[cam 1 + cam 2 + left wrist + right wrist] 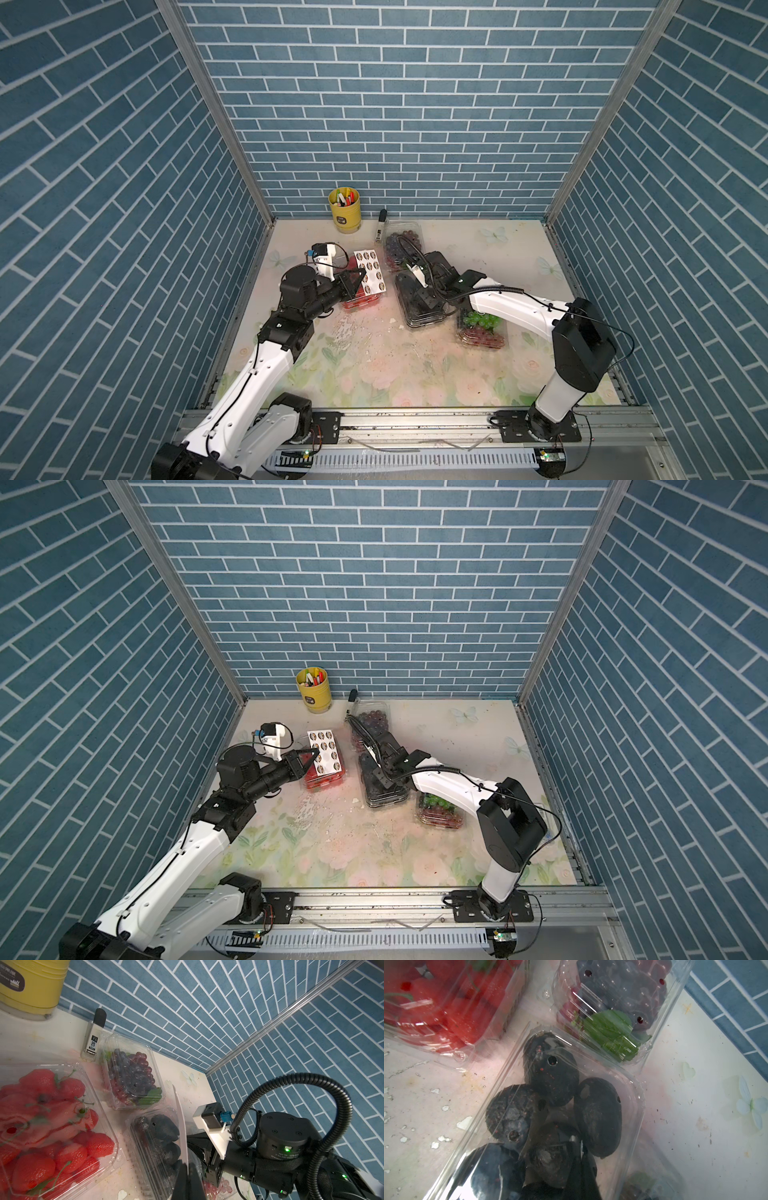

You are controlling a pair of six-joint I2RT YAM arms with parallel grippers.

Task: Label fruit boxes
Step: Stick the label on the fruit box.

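Beneath the left gripper [360, 275], the strawberry box [358, 306] lies on the table [374, 374]. This gripper is clamped on one edge of the sticker sheet [370, 270], which is held over that box's lid. The right gripper [579, 1147] is fully closed, tips at the lid of the black fruit box [629, 1093]; contact cannot be confirmed. Just beyond its tips sits the purple grape box [612, 991]. Behind it, under its arm, lies the mixed grape box [484, 338].
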